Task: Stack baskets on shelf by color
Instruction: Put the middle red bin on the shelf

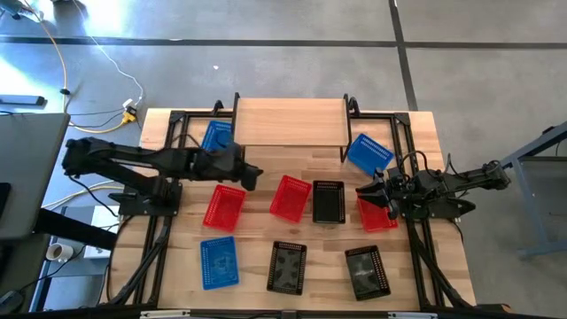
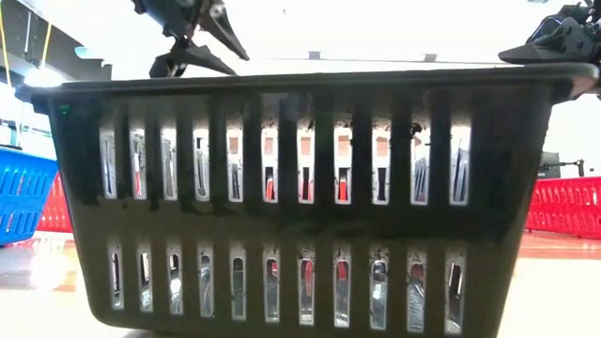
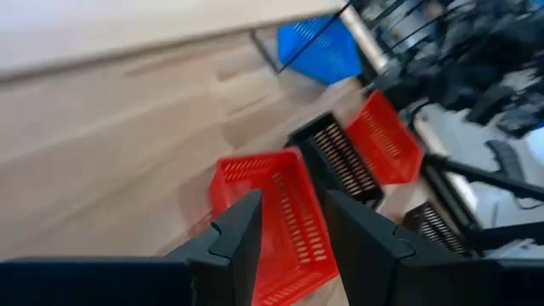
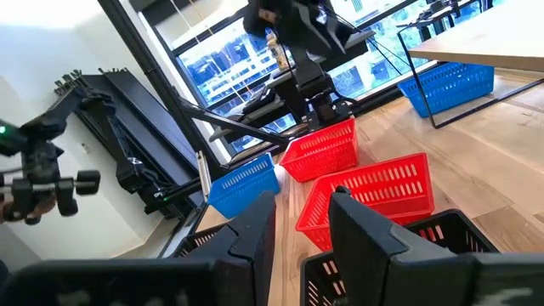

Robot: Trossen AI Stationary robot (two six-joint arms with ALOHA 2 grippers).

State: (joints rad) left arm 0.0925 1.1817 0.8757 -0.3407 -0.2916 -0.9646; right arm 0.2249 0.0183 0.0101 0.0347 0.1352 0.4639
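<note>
Baskets lie scattered over the desk in front of the shelf (image 1: 291,121), whose plank top is bare: nearest the front edge a blue basket (image 1: 219,262) and two black ones, then three red baskets (image 1: 290,198) and a black basket (image 1: 329,201) closer to the shelf, with two more blue at its ends. Being thin perforated plastic, they should be light, slightly springy and nestable, best pinched by a rim wall. Left claw (image 1: 251,175) hovers between shelf and red row, right claw over the back edge of the rightmost red basket, both parted and empty, with open room above the shelf though its black legs crowd the blue baskets.

No readable text anywhere on the table right now.
Baskets (image 1: 291,198), shelf (image 1: 290,121) and both arms show plain surfaces: no labels, brands, numbers or signs can be made out in any view.
</note>
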